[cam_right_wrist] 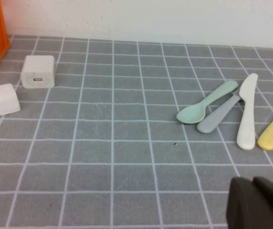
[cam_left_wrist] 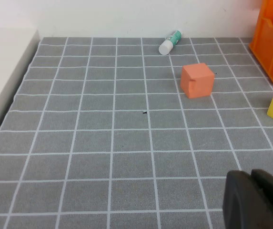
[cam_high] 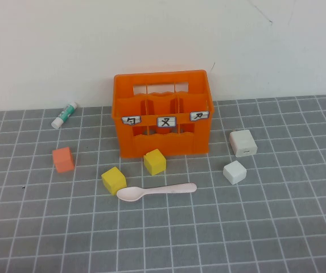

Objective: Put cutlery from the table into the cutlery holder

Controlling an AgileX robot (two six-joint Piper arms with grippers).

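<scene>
Just in front of the orange crate (cam_high: 163, 114), a pale pink spoon (cam_high: 156, 192) lies flat on the grey gridded surface (cam_high: 265, 227), oval bowl leftward. Left claw (cam_left_wrist: 257, 200) and right claw (cam_right_wrist: 260, 202) hover well above the surface; whether they are spread, I cannot tell.

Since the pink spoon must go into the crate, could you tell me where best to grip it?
Take the pink spoon from above at mid-handle, closing across its narrow width: it lies flat, and the yellow cube crowds its bowl. Neither the left claw nor the right claw is near it.
</scene>
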